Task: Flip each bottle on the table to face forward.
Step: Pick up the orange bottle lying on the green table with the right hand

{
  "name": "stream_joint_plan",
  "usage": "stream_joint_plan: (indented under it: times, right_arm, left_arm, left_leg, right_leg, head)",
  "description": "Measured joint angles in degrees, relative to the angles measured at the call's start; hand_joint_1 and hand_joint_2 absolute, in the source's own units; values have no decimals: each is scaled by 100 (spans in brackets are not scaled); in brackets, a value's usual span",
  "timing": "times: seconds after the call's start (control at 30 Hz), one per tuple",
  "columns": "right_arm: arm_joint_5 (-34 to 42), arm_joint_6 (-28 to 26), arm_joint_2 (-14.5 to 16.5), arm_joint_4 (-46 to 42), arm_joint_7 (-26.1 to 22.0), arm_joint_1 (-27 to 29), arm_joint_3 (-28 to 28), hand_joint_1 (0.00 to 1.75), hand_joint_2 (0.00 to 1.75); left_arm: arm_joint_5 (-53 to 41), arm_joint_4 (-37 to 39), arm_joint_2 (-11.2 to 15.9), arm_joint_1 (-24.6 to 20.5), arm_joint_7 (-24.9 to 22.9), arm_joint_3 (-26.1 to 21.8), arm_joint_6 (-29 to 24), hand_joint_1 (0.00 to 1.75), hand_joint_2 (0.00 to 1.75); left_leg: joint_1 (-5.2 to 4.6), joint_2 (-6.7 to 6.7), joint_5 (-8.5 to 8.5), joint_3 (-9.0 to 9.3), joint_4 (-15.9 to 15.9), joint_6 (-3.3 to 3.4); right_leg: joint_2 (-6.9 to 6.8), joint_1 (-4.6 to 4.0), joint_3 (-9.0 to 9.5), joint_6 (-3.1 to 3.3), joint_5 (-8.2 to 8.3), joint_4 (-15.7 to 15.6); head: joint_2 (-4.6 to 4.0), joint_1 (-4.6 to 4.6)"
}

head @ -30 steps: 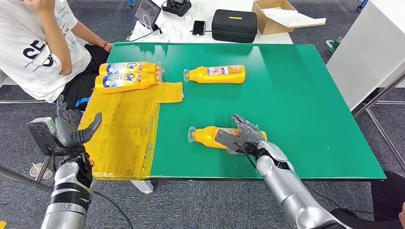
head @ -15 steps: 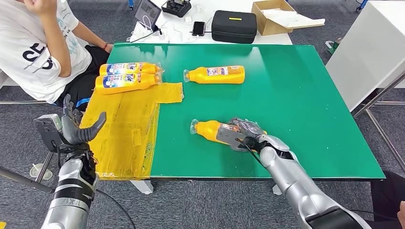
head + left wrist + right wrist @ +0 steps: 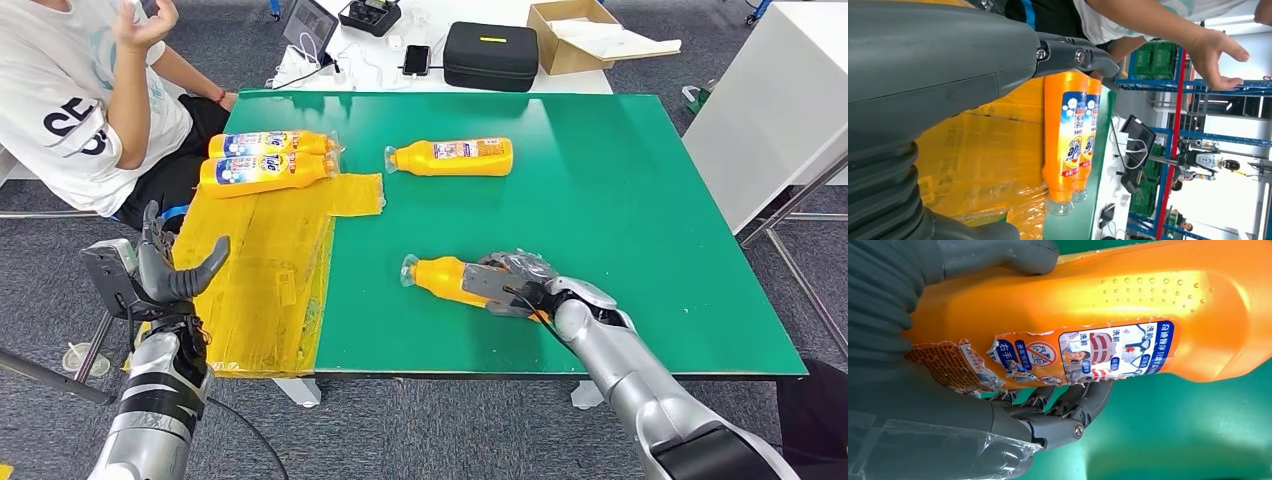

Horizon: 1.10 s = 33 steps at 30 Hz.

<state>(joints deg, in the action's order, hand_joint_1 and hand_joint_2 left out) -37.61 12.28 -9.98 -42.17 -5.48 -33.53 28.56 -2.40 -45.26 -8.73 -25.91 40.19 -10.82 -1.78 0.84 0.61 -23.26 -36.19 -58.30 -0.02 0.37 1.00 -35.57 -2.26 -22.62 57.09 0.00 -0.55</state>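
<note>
My right hand (image 3: 515, 283) grips an orange bottle (image 3: 438, 275) lying on the green table (image 3: 620, 200) near its front edge, clear cap toward the left. In the right wrist view the bottle (image 3: 1128, 315) sits between thumb and fingers (image 3: 1063, 410), its torn back label showing. Another orange bottle (image 3: 452, 156) lies further back in the middle. Two bottles (image 3: 268, 143) (image 3: 262, 171) lie side by side at the back left on yellow sheeting, blue front labels up; the left wrist view shows that pair (image 3: 1068, 145). My left hand (image 3: 165, 275) hangs open off the table's left side.
A yellow plastic sheet (image 3: 265, 270) covers the table's left part. A person in a white shirt (image 3: 70, 100) sits at the back left corner. A white table behind carries a black case (image 3: 490, 52), a cardboard box (image 3: 580, 35) and a phone (image 3: 416, 57).
My right hand has closed round the near bottle and shifted it slightly right and back. My left hand has moved a little. The person's raised hand has moved.
</note>
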Motion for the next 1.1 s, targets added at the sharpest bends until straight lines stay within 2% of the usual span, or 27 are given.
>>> stream_joint_plan:
  times: [0.1, 0.17, 0.27, 0.37, 0.57, 0.67, 0.73, 1.1]
  right_arm:
    - [335, -650, 25, -193, -121, 206, -40, 175, 175]
    - [538, -1461, 142, -479, -275, 498, -185, 175, 175]
    - [583, -2696, 472, -1100, -690, 1081, -522, 175, 175]
    - [494, -3409, 787, -1737, -1064, 1485, -811, 175, 175]
    - [505, -3640, 1023, -2399, -1253, 1814, -1172, 175, 175]
    - [673, -4208, 1176, -2691, -1824, 1990, -1385, 175, 175]
    - [716, -4436, 1285, -2911, -2024, 2072, -1512, 175, 175]
    - [715, -4463, 1449, -3355, -2040, 2260, -1774, 175, 175]
  left_arm:
    - [2, 6, -8, 2, 0, 1, -45, 0, 175]
    - [8, 6, -16, 16, 0, 1, -54, 0, 175]
    - [82, 6, -50, 72, -24, 1, 95, 0, 175]
    - [201, 4, -136, 125, -106, 10, 313, 0, 175]
    - [282, -1, -235, 183, -181, 33, 446, 0, 175]
    - [523, -64, -295, 219, -415, 110, 902, 0, 175]
    - [626, -145, -357, 258, -545, 197, 1065, 0, 175]
    - [732, -349, -449, 310, -654, 427, 1054, 0, 175]
  left_leg:
    - [1, 1, 0, -1, 0, 0]
    - [1, -1, -1, -4, 1, 0]
    - [1, -4, -2, -22, 1, -2]
    - [4, -5, 1, -42, 1, -2]
    - [0, -5, 0, -59, 1, -1]
    - [-4, 2, 0, -69, 0, 0]
    - [-4, 2, 0, -71, 0, 0]
    - [0, -3, 0, -72, 1, -1]
  right_leg:
    - [0, -1, 4, 0, 0, 0]
    - [0, -1, 4, 0, 0, 0]
    - [2, -1, -19, 4, 5, 2]
    - [1, -4, -45, 12, 10, 3]
    - [1, 0, -57, 13, 8, 3]
    - [-2, 3, -64, 12, 8, 3]
    - [-2, 3, -65, 11, 7, 3]
    - [-1, 0, -69, 12, 8, 3]
  head:
    - [0, 1]
    - [0, 1]
    - [0, -2]
    - [0, -4]
    - [1, -1]
    - [0, -1]
    - [0, -1]
    - [1, -2]
